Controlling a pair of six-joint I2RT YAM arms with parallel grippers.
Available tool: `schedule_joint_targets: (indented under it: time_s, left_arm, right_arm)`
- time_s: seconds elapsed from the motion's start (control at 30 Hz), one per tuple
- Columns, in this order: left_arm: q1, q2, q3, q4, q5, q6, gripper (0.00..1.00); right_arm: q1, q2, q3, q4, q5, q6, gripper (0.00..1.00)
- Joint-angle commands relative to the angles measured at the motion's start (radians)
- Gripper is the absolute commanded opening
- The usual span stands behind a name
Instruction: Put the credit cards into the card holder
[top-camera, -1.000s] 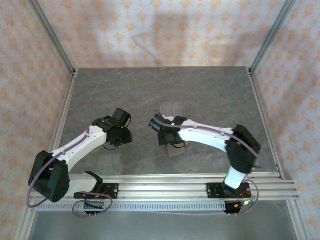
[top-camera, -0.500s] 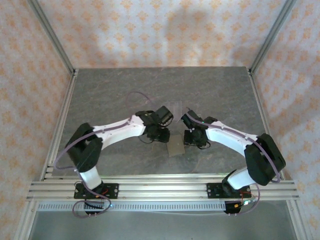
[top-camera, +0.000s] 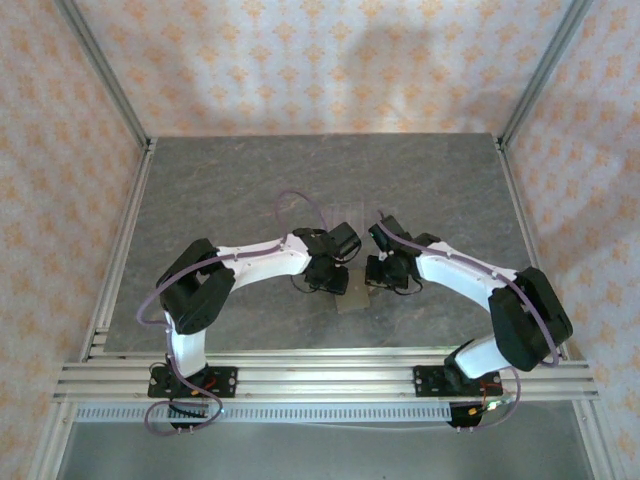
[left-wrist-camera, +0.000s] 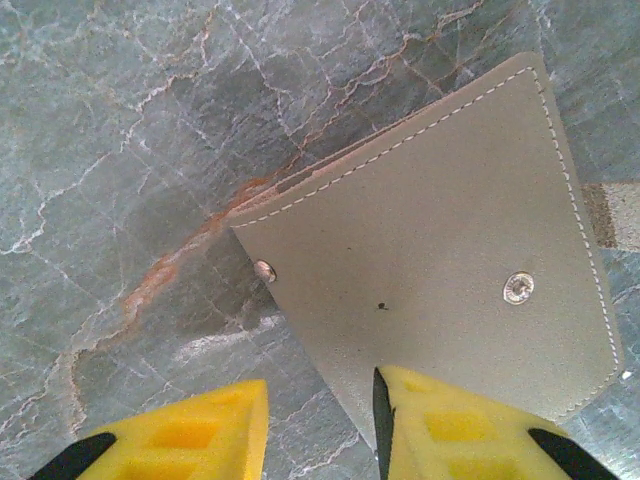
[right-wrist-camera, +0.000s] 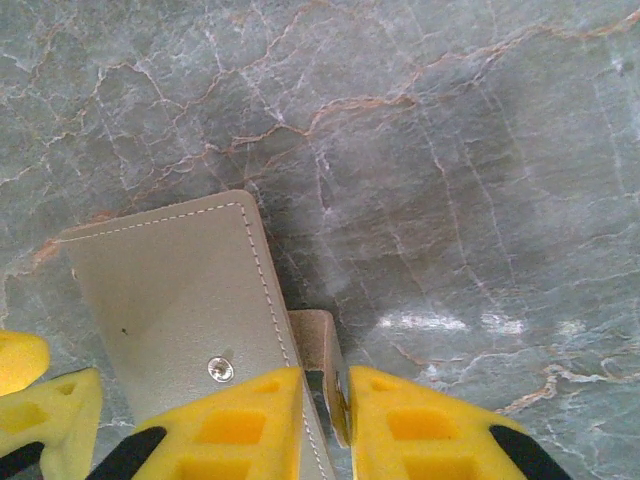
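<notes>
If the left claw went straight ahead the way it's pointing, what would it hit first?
Probably the near edge of the flat olive-brown wallet, which the left claw straddles; depth is unclear, so possibly the grey marbled tabletop beside it.

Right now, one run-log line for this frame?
left end effector: open, over olive-brown stitched wallet corner | right end effector: closing on wallet's edge flap | wallet on grey marbled table

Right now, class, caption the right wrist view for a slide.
Right end effector flanks a flap of the card holder on marble table.
</notes>
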Motion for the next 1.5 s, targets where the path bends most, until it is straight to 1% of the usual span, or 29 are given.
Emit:
schedule_joint_targets:
  time_s: [0.0, 0.23, 0.33, 0.47, 0.63, 0.7, 0.97, 1.33, 1.47]
  left_arm:
    - [-0.008, 0.014, -0.015, -0.008, -0.027, 0.022, 0.33]
    - [-0.012, 0.022, -0.026, 0.002, -0.026, 0.022, 0.33]
    - [-0.012, 0.022, -0.030, 0.004, -0.025, 0.020, 0.33]
    - [-0.013, 0.027, -0.031, 0.006, -0.025, 0.019, 0.33]
    - [-0.015, 0.027, -0.036, 0.016, -0.017, 0.017, 0.32]
    - [-0.019, 0.056, -0.036, 0.019, -0.018, 0.017, 0.32]
    - [-0.025, 0.081, -0.049, 0.035, -0.016, 0.008, 0.32]
    - [-0.025, 0.084, -0.054, 0.053, -0.009, 0.002, 0.32]
    - [-0.027, 0.086, -0.054, 0.061, -0.004, 0.000, 0.32]
  right_arm:
    - [-0.004, -0.020, -0.010, 0.002, -0.014, -0.004, 0.19]
    - [-0.004, -0.020, -0.016, 0.006, -0.017, 0.000, 0.15]
    - [-0.004, -0.015, -0.018, 0.005, -0.019, -0.001, 0.11]
    - [-0.004, -0.022, -0.022, 0.011, -0.034, 0.003, 0.08]
    - [-0.004, -0.030, -0.021, 0.025, -0.065, 0.003, 0.00]
    - [-0.004, -0.030, -0.019, 0.038, -0.084, 0.004, 0.00]
    - [-0.004, -0.020, -0.019, 0.096, -0.172, 0.016, 0.00]
    - [-0.004, 0.057, -0.026, 0.158, -0.271, 0.023, 0.00]
    - [-0.004, 0.086, -0.026, 0.173, -0.286, 0.027, 0.00]
